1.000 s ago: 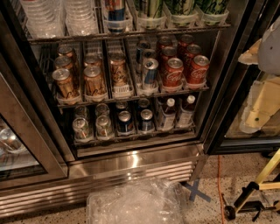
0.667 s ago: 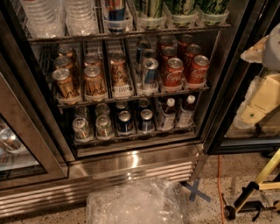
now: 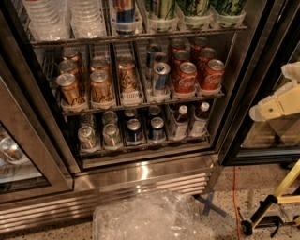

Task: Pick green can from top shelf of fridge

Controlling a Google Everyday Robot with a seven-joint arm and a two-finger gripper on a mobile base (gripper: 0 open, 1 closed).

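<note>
The fridge [image 3: 140, 174] stands with its door open. Its top shelf [image 3: 140, 35] runs along the top of the camera view. Three green cans [image 3: 193, 6] stand in clear holders at the shelf's right end; only their lower halves show. A blue-and-red can [image 3: 124, 10] stands left of them. My gripper [image 3: 277, 107], a cream-coloured part, is at the right edge, outside the fridge, lower than the top shelf and well to the right of the green cans. It holds nothing that I can see.
Stacks of clear plastic cups [image 3: 61, 18] fill the top shelf's left. Gold-brown cans [image 3: 101, 84] and red cola cans [image 3: 212, 74] sit on the middle rack, dark cans and bottles [image 3: 187, 121] below. A clear plastic bag [image 3: 145, 218], a blue tape cross [image 3: 209, 206] and a yellow-black tool [image 3: 274, 206] lie on the floor.
The cream arm part at the right edge has turned and shifted, its upper piece moving down. The cans and shelves have not moved.
</note>
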